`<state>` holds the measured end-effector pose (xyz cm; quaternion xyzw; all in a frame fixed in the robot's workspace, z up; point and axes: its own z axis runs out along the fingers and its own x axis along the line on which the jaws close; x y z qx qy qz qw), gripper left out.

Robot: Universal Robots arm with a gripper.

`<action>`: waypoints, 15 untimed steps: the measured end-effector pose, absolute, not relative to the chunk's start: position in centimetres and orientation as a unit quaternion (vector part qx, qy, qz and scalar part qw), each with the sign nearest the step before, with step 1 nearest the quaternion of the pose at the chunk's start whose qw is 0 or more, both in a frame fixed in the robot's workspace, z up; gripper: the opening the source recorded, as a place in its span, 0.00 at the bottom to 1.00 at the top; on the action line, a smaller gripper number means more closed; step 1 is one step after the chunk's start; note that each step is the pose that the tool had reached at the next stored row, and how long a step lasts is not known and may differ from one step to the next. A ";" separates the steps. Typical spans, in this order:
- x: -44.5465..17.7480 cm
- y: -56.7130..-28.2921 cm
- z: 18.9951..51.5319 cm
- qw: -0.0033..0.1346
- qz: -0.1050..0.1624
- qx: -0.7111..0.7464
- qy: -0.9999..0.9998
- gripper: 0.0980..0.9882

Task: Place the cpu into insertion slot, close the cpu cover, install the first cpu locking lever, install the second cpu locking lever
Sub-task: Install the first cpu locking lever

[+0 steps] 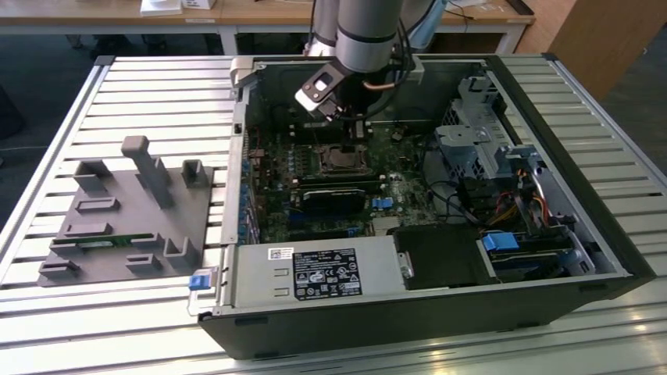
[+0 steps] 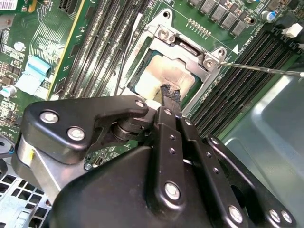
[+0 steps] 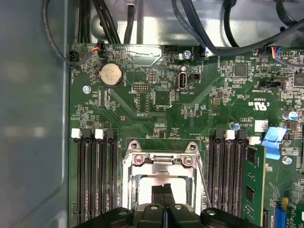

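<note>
Second wrist view: the cpu (image 2: 166, 71) sits in its socket (image 1: 340, 161), ten o'clock of the case (image 1: 417, 324) middle in the exterior view. We see the end effector (image 2: 171, 93) pinched narrow, empty, over it. We judge the cpu cover (image 2: 185, 47) down and a locking lever (image 2: 256, 67) unlatched.

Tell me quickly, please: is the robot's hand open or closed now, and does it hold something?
Hand: closed, holding nothing that I can see; its tip is just over the chip.

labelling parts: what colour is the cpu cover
Shiny silver cpu cover, clearest in the second wrist view.
</note>
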<state>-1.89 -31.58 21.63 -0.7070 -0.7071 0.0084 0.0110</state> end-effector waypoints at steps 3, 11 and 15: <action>-1.9 -31.6 21.7 0.011 0.008 -0.707 -0.707 0.01; -1.9 -31.6 22.1 0.011 0.008 -0.707 -0.707 0.01; -1.9 -31.6 22.5 0.011 0.008 -0.707 -0.707 0.01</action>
